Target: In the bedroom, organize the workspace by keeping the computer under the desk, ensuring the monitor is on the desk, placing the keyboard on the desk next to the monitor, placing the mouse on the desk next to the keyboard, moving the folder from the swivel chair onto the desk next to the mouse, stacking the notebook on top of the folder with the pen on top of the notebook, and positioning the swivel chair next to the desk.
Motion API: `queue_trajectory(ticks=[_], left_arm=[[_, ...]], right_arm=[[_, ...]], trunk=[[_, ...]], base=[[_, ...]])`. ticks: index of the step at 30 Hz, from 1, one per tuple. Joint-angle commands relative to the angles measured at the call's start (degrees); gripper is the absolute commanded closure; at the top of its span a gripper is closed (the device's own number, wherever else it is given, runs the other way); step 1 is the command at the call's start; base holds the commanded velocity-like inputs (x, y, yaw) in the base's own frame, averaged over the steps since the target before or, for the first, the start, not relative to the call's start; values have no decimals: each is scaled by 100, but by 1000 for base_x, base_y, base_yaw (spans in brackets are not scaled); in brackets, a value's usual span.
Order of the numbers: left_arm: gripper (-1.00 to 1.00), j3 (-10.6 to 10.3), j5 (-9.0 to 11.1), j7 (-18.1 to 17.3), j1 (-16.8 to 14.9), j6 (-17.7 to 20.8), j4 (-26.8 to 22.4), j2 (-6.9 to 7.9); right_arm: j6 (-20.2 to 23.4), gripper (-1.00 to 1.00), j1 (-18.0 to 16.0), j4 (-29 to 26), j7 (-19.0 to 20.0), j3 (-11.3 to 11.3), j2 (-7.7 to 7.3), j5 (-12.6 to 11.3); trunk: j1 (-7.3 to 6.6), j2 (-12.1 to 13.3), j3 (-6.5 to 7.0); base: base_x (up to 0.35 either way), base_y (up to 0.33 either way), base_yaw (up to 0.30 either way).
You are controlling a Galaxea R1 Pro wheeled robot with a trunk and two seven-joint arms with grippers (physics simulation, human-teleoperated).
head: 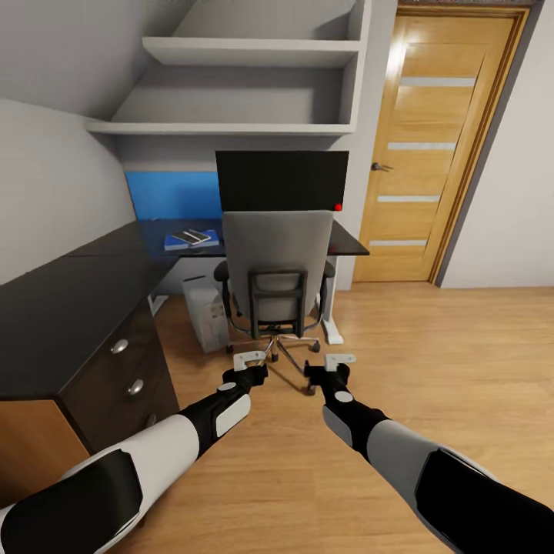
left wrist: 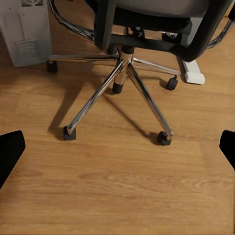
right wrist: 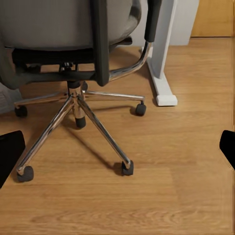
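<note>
On the wood floor, the swivel chair faces the desk; both hands spread.

The room is evenly and brightly lit; a pale glare streaks the top of the door; the chair casts soft shadows on the floor beneath its base; edges bend as through a wide lens; slightly soft rendering throughout.

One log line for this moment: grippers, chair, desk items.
left gripper open, empty | right gripper open, empty | swivel chair at desk | notebook on folder | computer under desk | monitor on desk
</note>
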Motion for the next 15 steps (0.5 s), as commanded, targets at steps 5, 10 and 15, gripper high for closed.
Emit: queue_trajectory(ticks=[5, 10, 15], left_arm=[[-100, -49, 74, 22, -6, -19, 132, 11], [-100, -55, 77, -8, -6, 8, 506, -9], [-100, -72, 76, -5, -6, 9, 640, -32]], right_arm=[[-332, -100, -4, 200, -46, 44, -49, -50], [-472, -100, -4, 294, -47, 47, -98, -51], [-514, -100, 2, 320, -51, 52, -158, -51]], trunk=[[-111, 200, 85], [-221, 400, 174], [-331, 601, 264]], base=[[0, 0, 0], [0, 0, 0], [0, 0, 0]])
